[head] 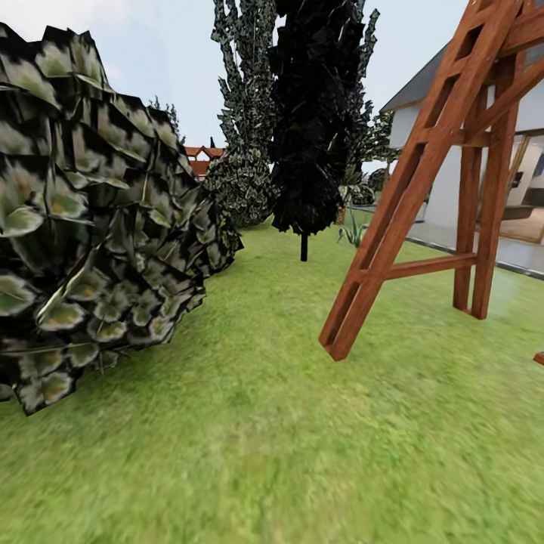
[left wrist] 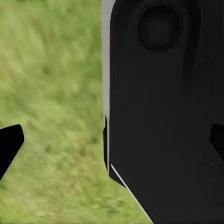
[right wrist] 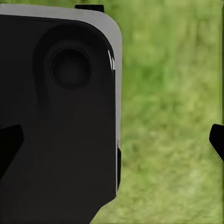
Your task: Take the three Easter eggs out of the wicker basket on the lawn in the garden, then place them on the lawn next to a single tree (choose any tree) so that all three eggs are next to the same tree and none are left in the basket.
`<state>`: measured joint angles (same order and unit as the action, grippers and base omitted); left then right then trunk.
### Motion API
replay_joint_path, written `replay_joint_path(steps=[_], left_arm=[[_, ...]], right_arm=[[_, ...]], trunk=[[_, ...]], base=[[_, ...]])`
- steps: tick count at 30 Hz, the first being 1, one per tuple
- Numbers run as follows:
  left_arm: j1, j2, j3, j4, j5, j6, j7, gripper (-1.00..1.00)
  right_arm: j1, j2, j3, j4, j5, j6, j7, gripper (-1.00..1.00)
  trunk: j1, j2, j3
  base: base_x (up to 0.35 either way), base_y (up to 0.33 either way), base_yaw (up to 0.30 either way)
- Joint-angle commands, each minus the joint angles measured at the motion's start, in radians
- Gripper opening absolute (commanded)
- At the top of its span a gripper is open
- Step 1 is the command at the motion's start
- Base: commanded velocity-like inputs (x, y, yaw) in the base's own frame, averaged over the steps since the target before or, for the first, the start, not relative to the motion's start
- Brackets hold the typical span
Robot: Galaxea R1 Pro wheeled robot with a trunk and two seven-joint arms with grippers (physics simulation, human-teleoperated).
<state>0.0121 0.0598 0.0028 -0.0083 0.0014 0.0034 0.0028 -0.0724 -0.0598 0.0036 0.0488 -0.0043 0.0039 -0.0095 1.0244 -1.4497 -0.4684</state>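
Lawn (head: 264, 453) bears bush (head: 91, 227); wooden frame (head: 423, 196); tree (head: 306, 113).

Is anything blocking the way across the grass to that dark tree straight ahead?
Nothing visible blocks it. Open lawn runs up to the tree. A big leafy bush stands left of that strip, and a wooden frame stands to its right. Basket and eggs aren't visible.

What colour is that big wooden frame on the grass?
Reddish-brown wooden frame, clearest in the head view.
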Motion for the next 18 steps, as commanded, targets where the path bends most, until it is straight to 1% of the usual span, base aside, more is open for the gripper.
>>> replay_joint_path(steps=[1, 4, 8, 13, 18], left_arm=[[0.000, 0.000, 0.000, -0.001, 0.000, 0.000, 0.000, 1.00], [0.000, 0.000, 0.000, -0.001, 0.000, 0.000, 0.001, 1.00], [0.000, 0.000, 0.000, -0.001, 0.000, 0.000, 0.000, 1.00], [0.000, 0.000, 0.000, -0.001, 0.000, 0.000, 0.000, 1.00], [0.000, 0.000, 0.000, -0.001, 0.000, 0.000, 0.001, 1.00]], right_arm=[[-0.001, 0.000, 0.001, 0.002, 0.000, 0.001, -0.001, 1.00], [-0.001, 0.001, 0.001, 0.002, 0.000, 0.001, -0.001, 1.00], [-0.001, 0.001, 0.001, 0.002, 0.000, 0.000, -0.003, 1.00], [-0.001, 0.001, 0.001, 0.002, 0.000, 0.000, -0.003, 1.00], [-0.001, 0.000, 0.000, 0.002, 0.000, 0.000, -0.003, 1.00]], trunk=[[0.001, 0.000, -0.001], [0.001, 0.000, -0.001], [0.001, 0.000, -0.001], [0.001, 0.000, -0.001], [0.001, 0.000, -0.001]], base=[[0.333, 0.000, 0.000], [0.333, 0.000, 0.093], [0.333, 0.000, 0.186], [0.333, 0.000, 0.054], [0.333, 0.000, 0.174]])
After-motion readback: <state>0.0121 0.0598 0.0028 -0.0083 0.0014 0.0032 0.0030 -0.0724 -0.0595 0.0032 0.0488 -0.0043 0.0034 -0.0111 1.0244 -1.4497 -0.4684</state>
